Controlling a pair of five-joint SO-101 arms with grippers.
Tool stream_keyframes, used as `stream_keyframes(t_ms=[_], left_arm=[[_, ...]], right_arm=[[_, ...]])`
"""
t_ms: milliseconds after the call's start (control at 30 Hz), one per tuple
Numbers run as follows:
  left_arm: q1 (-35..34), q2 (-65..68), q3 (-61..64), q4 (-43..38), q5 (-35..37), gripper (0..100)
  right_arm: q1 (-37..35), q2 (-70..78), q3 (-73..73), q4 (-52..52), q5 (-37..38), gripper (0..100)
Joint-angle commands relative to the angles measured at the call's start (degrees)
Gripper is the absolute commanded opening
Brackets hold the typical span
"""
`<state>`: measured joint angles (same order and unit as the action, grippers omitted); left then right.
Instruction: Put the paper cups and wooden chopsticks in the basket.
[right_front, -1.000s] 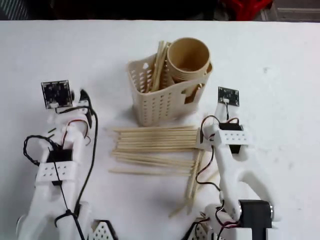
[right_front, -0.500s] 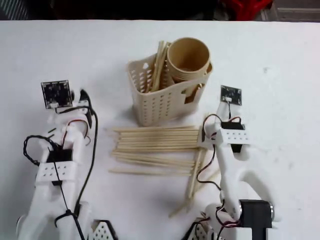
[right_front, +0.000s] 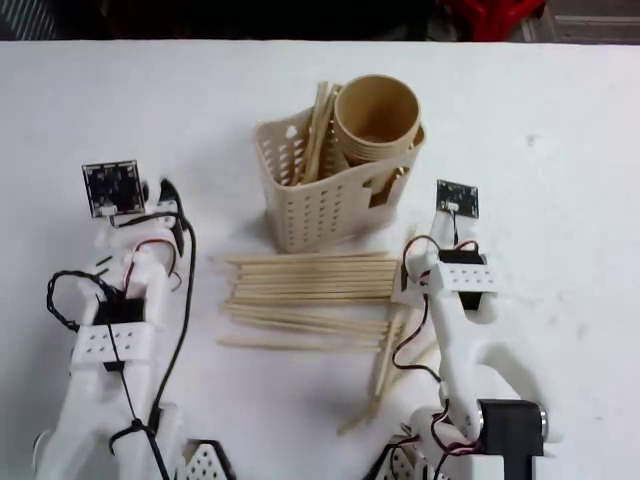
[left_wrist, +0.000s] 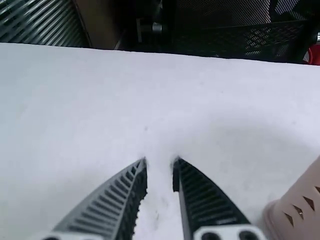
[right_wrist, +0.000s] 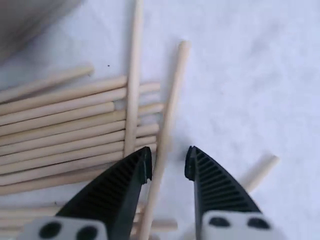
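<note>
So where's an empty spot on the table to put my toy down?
The table is bare left of the basket, beyond the left gripper, and again right of the basket, past the right gripper. It's crowded between the grippers: loose chopsticks lie in front of the basket, and the right gripper sits over their ends.

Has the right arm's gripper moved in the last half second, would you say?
Yes, slightly: the right gripper has drawn back toward its base, away from the beige perforated plastic basket.
</note>
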<state>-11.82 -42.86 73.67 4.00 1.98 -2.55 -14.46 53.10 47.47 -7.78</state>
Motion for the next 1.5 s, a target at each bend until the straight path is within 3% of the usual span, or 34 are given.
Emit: stream_keyframes(t_ms=[0,167,533,700,833,900,1233,1467], left_arm=[[1.1,-1.1,-0.3,-1.4,-0.4,10],[1.1,-1.1,-0.3,-1.4,-0.4,10],[1.0,-1.1,-0.3,-1.4,-0.4,10],[1.0,-1.1,-0.3,-1.4,-0.4,10],[1.0,-1.1,-0.3,-1.4,-0.4,10],[1.0,-1.1,-0.3,-1.4,-0.4,10],[1.0,-1.1,-0.3,-1.4,-0.4,10],[1.0,-1.1,-0.3,-1.5,-0.4,10]], right_arm=[[-0.3,-0.2,-0.3,-0.5,0.0,12.5],[-0.3,-0.1,-0.2,-0.7,0.4,1.2],[-0.2,1.3,0.7,-2.2,3.5,3.6],[-0.2,5.8,-1.7,-0.7,3.5,9.8],[-0.1,6.0,-2.8,0.1,3.5,0.8],[0.2,4.3,-2.5,0.2,3.3,2.2],[2.8,-22.7,-3.0,10.0,3.2,1.7],[-5.6,-52.2,-13.3,10.9,3.2,1.6]])
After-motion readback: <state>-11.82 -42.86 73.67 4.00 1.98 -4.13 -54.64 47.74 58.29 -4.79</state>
